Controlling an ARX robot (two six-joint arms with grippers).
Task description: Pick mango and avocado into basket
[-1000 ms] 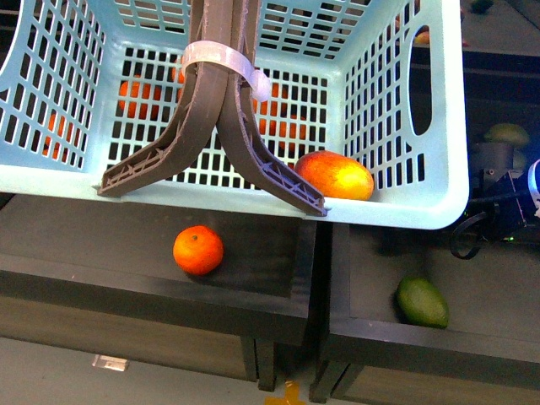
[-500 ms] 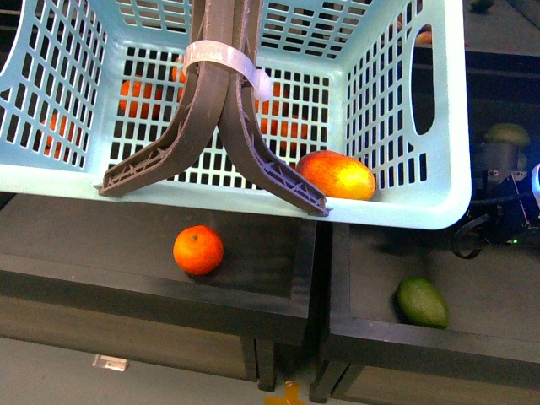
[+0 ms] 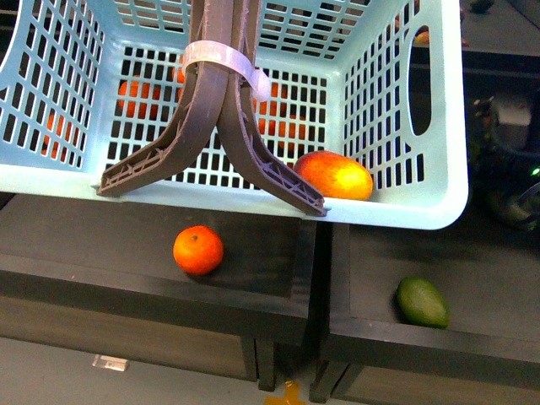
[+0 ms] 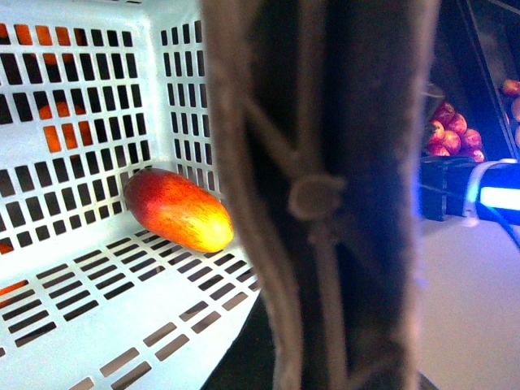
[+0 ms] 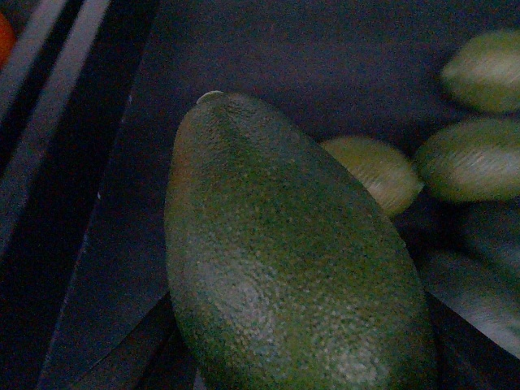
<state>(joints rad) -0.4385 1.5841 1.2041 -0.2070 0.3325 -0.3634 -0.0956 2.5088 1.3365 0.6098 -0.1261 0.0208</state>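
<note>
The turquoise basket [image 3: 439, 126] hangs in the air and fills the upper front view. Its brown arched handle [image 3: 215, 101] with a white tie runs up out of frame. The mango [image 3: 333, 175], red into yellow, lies on the basket floor by the near right corner. In the left wrist view the handle [image 4: 325, 203] fills the middle, with my left gripper shut on it and its fingers hidden, and the mango [image 4: 177, 210] lies on the white lattice floor [image 4: 81, 301]. The dark green avocado [image 5: 284, 260] fills the right wrist view, and my right gripper is shut on it.
An orange [image 3: 198, 250] sits on the dark shelf below the basket. Another green egg-shaped fruit [image 3: 422, 302] lies on the shelf to the right. More oranges [image 3: 139, 94] show through the lattice. Yellow-green fruits [image 5: 374, 171] lie behind the avocado. My right arm [image 3: 509, 114] blurs at the right edge.
The right arm at the right edge has shifted and blurred, and the green fruit seen just beyond it earlier no longer shows in the front view. Basket and mango have barely moved.
</note>
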